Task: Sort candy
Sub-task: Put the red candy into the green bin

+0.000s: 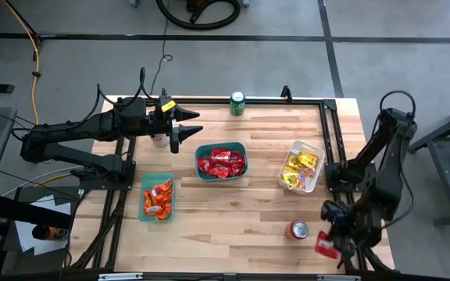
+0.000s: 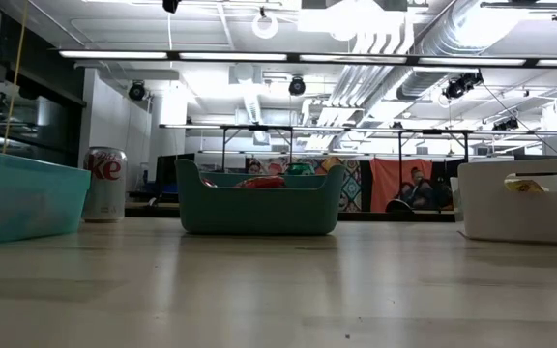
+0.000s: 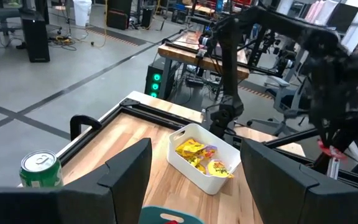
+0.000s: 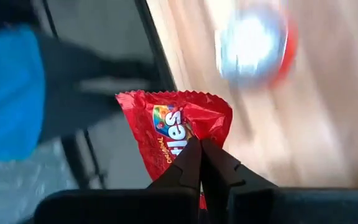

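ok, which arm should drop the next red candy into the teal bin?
Right: its gripper is shut on a shiny red candy packet. Left gripper is open, beside the teal bin of red candy.

silver-red can (image 1: 298, 229) just beside right gripper (image 1: 328, 245), bare wood (image 1: 233, 215) before three bins

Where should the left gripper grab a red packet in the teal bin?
From straight above: the teal bin has walls all round and an open top. Pinch a raised edge of the top red packet in the pile, as the right gripper pinches its own packet. The left gripper, open, hovers beside the bin.
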You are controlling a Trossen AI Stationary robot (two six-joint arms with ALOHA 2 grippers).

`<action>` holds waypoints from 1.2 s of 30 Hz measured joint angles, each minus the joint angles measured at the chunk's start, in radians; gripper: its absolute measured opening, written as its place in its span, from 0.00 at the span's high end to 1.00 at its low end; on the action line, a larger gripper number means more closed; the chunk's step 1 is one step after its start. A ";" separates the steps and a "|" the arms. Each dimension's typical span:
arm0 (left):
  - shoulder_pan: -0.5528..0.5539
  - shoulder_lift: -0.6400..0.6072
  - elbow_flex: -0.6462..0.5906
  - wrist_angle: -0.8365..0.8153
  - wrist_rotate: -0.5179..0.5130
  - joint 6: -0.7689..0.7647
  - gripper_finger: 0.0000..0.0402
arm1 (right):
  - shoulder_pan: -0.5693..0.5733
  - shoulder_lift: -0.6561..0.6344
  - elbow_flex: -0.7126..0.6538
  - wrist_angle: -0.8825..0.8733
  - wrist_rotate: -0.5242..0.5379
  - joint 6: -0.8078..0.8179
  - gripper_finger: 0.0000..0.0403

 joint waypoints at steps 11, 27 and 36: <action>-0.012 0.000 0.000 0.001 0.092 0.005 0.42 | -0.427 -0.016 0.065 0.109 0.259 -0.701 1.00; -0.182 0.004 -0.265 0.490 0.034 -0.058 0.42 | -1.043 0.091 0.065 0.882 -0.125 -1.403 1.00; -0.182 0.003 -0.346 0.608 -0.001 -0.013 0.42 | -1.075 0.195 0.065 0.972 -0.213 -1.437 1.00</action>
